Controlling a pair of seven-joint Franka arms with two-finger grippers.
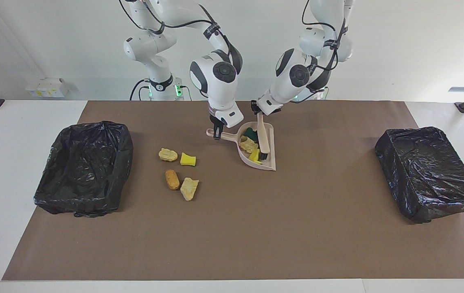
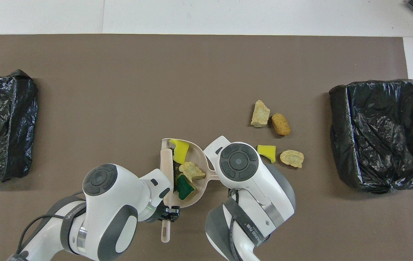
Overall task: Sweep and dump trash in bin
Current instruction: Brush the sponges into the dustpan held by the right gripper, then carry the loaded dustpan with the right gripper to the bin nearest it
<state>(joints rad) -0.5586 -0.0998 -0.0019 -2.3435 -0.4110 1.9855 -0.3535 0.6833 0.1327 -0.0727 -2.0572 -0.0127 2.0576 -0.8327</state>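
The beige dustpan (image 1: 270, 162) lies on the brown mat in front of the robots. It holds a green-topped wedge (image 1: 250, 133), a pale beige chunk (image 1: 248, 144) and a yellow sponge bit (image 1: 254, 155). My right gripper (image 1: 217, 133) is shut on the dustpan's handle (image 1: 227, 136). My left gripper (image 1: 258, 109) is shut on the handle of the black-bristled brush (image 1: 262, 136), whose bristles rest in the pan. Toward the right arm's end, several scraps lie on the mat: a beige chunk (image 1: 168, 154), a yellow bit (image 1: 188, 159), an orange-brown lump (image 1: 172, 179) and another beige chunk (image 1: 189, 189).
A bin lined with a black bag (image 1: 85, 167) stands at the right arm's end of the mat, beside the loose scraps. A second black-lined bin (image 1: 429, 171) stands at the left arm's end. The brown mat (image 1: 232, 236) covers the white table.
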